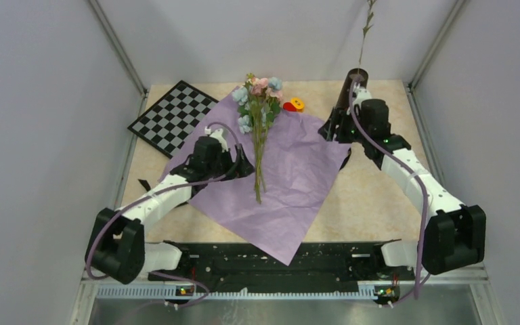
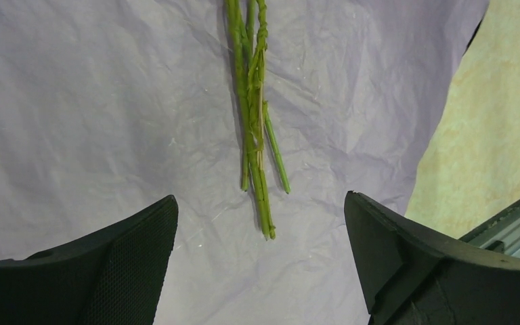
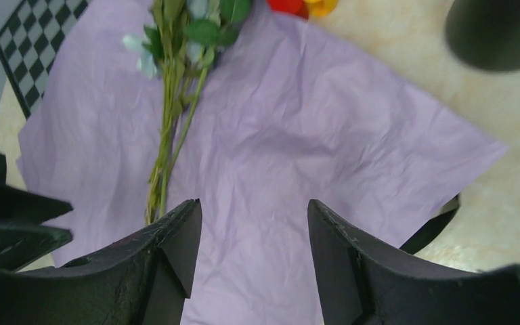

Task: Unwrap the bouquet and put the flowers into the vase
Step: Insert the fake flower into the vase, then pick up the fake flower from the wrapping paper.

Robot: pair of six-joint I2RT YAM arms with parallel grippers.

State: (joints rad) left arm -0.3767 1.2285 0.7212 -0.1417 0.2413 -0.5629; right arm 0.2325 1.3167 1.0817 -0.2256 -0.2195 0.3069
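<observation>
left hand (image 2: 261,200) open, right hand (image 3: 254,203) closing

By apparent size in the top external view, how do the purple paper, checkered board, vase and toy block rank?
Largest to smallest:
1. purple paper
2. checkered board
3. vase, partly hidden, but what shows still looks bigger than the block
4. red-and-yellow toy block

Beige table (image 1: 369,203) bears lilac paper (image 1: 294,179), checkerboard (image 1: 172,116), vase (image 1: 345,93), block (image 1: 294,104).
</observation>
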